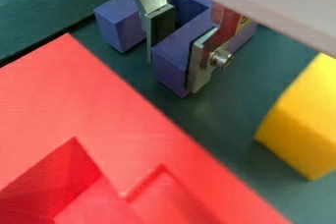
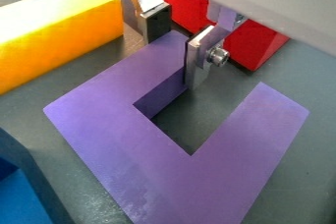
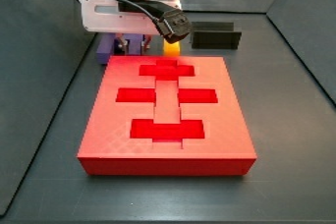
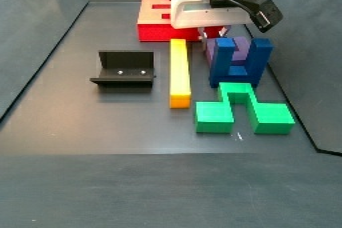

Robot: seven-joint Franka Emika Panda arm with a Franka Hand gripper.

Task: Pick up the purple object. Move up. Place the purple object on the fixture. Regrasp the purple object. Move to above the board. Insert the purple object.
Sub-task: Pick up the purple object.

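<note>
Two silver fingers (image 2: 205, 55) of the gripper (image 2: 175, 33) straddle one prong of the purple object (image 2: 197, 130), not visibly pressing it. Other things hide part of that piece in both side views; some purple still (image 4: 213, 40) shows. It lies flat on the worktop, a matte U between the board (image 3: 168, 110) and the blue block, beside the yellow block. Off alone stands the fixture (image 4: 124, 70).
</note>
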